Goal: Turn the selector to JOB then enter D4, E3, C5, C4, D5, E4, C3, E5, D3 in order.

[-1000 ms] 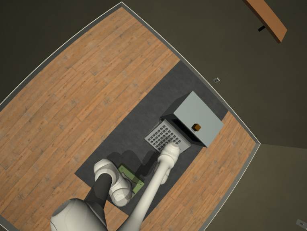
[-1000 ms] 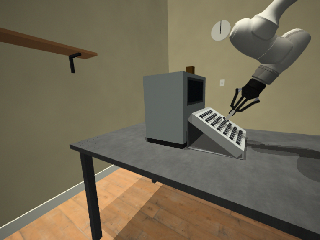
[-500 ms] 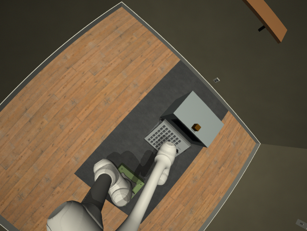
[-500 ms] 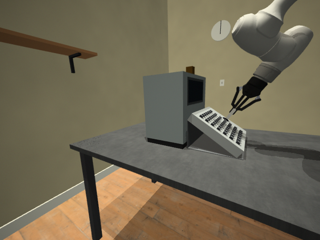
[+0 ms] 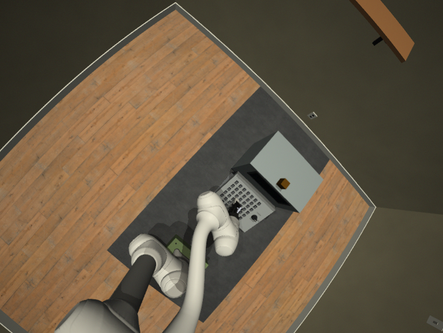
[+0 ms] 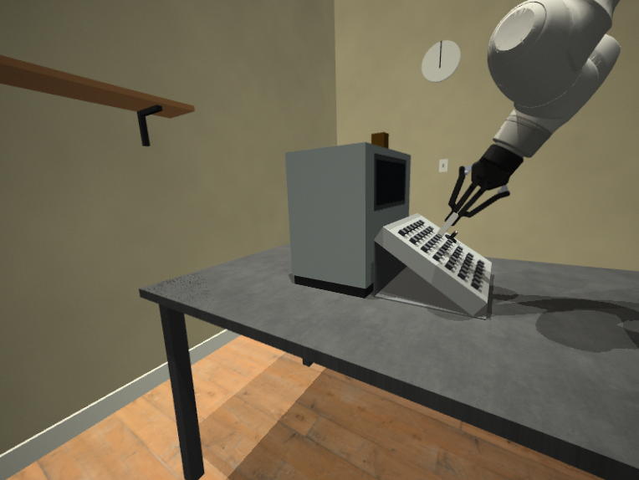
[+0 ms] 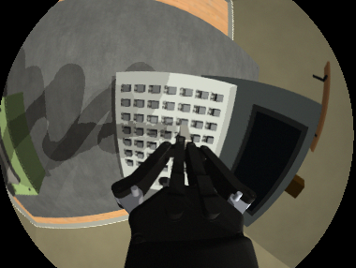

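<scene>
The sloped pale keypad (image 5: 265, 211) (image 6: 467, 300) (image 7: 140, 76) stands in front of the grey machine. Its dark keys stand in several rows; no key looks lit, and the printed names are too small to read. The black selector knob (image 5: 254, 217) (image 6: 452, 236) (image 7: 164, 181) sits on the keypad beside the key field; its setting cannot be read. My gripper (image 5: 236, 201) (image 6: 447, 225) (image 7: 183, 131) is shut, its pale narrow tip pointing down at the middle of the key field. The tip and fingers hide some keys. Whether the tip touches a key cannot be told.
The grey machine (image 5: 293, 160) (image 6: 330, 222) with its dark screen (image 6: 390, 181) (image 7: 272, 150) rises behind the keypad. A brown block (image 5: 283, 183) (image 6: 379, 140) (image 7: 295, 186) stands on top. A green plate (image 5: 174, 245) (image 7: 25, 150) lies near the arm's base. A shelf (image 5: 388, 28) (image 6: 93, 89) hangs on the wall.
</scene>
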You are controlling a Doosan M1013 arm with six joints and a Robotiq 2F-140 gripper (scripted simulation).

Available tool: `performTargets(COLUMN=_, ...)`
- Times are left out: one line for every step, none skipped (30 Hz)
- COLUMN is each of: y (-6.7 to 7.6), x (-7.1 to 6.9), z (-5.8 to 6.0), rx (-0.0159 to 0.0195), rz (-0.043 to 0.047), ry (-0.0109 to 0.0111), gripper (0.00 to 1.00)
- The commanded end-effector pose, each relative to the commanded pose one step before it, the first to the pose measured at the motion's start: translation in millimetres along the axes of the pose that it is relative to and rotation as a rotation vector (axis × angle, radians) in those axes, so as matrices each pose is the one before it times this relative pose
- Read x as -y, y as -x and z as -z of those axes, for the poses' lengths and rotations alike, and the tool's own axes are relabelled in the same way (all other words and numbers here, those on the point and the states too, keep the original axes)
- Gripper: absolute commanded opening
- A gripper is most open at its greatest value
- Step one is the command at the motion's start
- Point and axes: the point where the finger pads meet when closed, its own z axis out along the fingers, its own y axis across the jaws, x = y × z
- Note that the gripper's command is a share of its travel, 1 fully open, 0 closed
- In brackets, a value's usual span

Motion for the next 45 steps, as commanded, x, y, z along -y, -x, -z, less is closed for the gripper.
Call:
performTargets(y=-6.77, x=-3.07, z=-0.74, rx=-0.00145, rz=0.00235, ry=0.00124, gripper=0.0)
performTargets(y=0.0, x=0.0, z=-0.7, rx=-0.00001, rz=0.0, ry=0.0, gripper=0.0)
performTargets(y=0.0, x=0.0, z=-0.93, rx=0.0, rz=0.0, ry=0.0, gripper=0.0)
performTargets(y=0.0, x=0.0, z=0.0, rx=0.0, rz=0.0, ry=0.0, gripper=0.0)
performTargets(y=0.0, x=0.0, z=0.0, rx=0.0, rz=0.0, ry=0.0, gripper=0.0)
performTargets(y=0.0, x=0.0, z=-1.17, rx=0.00002, rz=0.0, ry=0.0, gripper=0.0)
performTargets(y=0.0, x=0.0, z=-1.38, rx=0.0, rz=0.0, ry=0.0, gripper=0.0)
performTargets(y=-0.01, x=0.0, z=-1.56, rx=-0.00002, rz=0.0, ry=0.0, gripper=0.0)
performTargets(y=0.01, x=0.0, z=-1.71, rx=0.00002, rz=0.0, ry=-0.00001, gripper=0.0)
performTargets(y=-0.01, x=0.0, z=-1.78, rx=-0.00002, rz=0.0, ry=0.0, gripper=0.0)
performTargets(y=0.0, x=0.0, z=-1.82, rx=0.0, rz=0.0, ry=0.0, gripper=0.0)
performTargets(y=0.01, x=0.0, z=-1.77, rx=0.00002, rz=0.0, ry=0.0, gripper=0.0)
performTargets(y=-0.01, x=-0.01, z=-1.59, rx=-0.00003, rz=0.0, ry=0.00001, gripper=0.0)
performTargets(y=0.01, x=0.0, z=-1.5, rx=0.00002, rz=0.0, ry=0.0, gripper=0.0)
performTargets(y=0.0, x=0.0, z=-1.31, rx=0.00001, rz=0.0, ry=0.0, gripper=0.0)
performTargets(y=-0.01, x=-0.01, z=-1.08, rx=-0.00003, rz=0.0, ry=0.00001, gripper=0.0)
performTargets(y=0.0, x=0.0, z=-0.91, rx=0.0, rz=0.0, ry=0.0, gripper=0.0)
performTargets(y=0.0, x=0.0, z=-0.73, rx=0.00001, rz=0.0, ry=0.0, gripper=0.0)
performTargets(y=0.0, x=0.0, z=-0.54, rx=0.00002, rz=0.0, ry=0.0, gripper=0.0)
performTargets(y=0.0, x=0.0, z=-0.36, rx=0.00001, rz=0.0, ry=0.0, gripper=0.0)
performTargets(y=0.0, x=0.0, z=0.0, rx=0.0, rz=0.0, ry=0.0, gripper=0.0)
performTargets(y=0.0, x=0.0, z=0.0, rx=0.0, rz=0.0, ry=0.0, gripper=0.0)
performTargets(y=0.0, x=0.0, z=-0.2, rx=0.00001, rz=0.0, ry=0.0, gripper=0.0)
performTargets(y=0.0, x=0.0, z=-0.08, rx=0.0, rz=0.0, ry=0.0, gripper=0.0)
performTargets(y=0.0, x=0.0, z=-0.01, rx=0.0, rz=0.0, ry=0.0, gripper=0.0)
performTargets(y=0.0, x=0.0, z=0.0, rx=0.0, rz=0.0, ry=0.0, gripper=0.0)
performTargets(y=0.0, x=0.0, z=0.0, rx=0.0, rz=0.0, ry=0.0, gripper=0.0)
performTargets(y=0.0, x=0.0, z=0.0, rx=0.0, rz=0.0, ry=0.0, gripper=0.0)
performTargets(y=0.0, x=0.0, z=0.0, rx=0.0, rz=0.0, ry=0.0, gripper=0.0)
performTargets(y=0.0, x=0.0, z=0.0, rx=0.0, rz=0.0, ry=0.0, gripper=0.0)
performTargets(y=0.0, x=0.0, z=0.0, rx=0.0, rz=0.0, ry=0.0, gripper=0.0)
performTargets(y=0.0, x=0.0, z=0.0, rx=0.0, rz=0.0, ry=0.0, gripper=0.0)
performTargets(y=0.0, x=0.0, z=0.0, rx=0.0, rz=0.0, ry=0.0, gripper=0.0)
performTargets(y=0.0, x=0.0, z=0.0, rx=0.0, rz=0.0, ry=0.0, gripper=0.0)
performTargets(y=0.0, x=0.0, z=0.0, rx=0.0, rz=0.0, ry=0.0, gripper=0.0)
performTargets(y=0.0, x=0.0, z=0.0, rx=0.0, rz=0.0, ry=0.0, gripper=0.0)
performTargets(y=0.0, x=0.0, z=0.0, rx=0.0, rz=0.0, ry=0.0, gripper=0.0)
performTargets(y=0.0, x=0.0, z=0.0, rx=0.0, rz=0.0, ry=0.0, gripper=0.0)
performTargets(y=0.0, x=0.0, z=0.0, rx=0.0, rz=0.0, ry=0.0, gripper=0.0)
performTargets(y=0.0, x=0.0, z=0.0, rx=0.0, rz=0.0, ry=0.0, gripper=0.0)
performTargets(y=0.0, x=0.0, z=-0.01, rx=0.0, rz=0.0, ry=0.0, gripper=0.0)
performTargets(y=0.0, x=0.0, z=-0.03, rx=0.0, rz=0.0, ry=0.0, gripper=0.0)
performTargets(y=0.0, x=0.0, z=-0.06, rx=0.0, rz=0.0, ry=0.0, gripper=0.0)
performTargets(y=0.0, x=0.0, z=-0.09, rx=-0.00001, rz=0.0, ry=0.0, gripper=0.0)
performTargets(y=0.0, x=0.0, z=-0.13, rx=-0.00001, rz=0.0, ry=0.0, gripper=0.0)
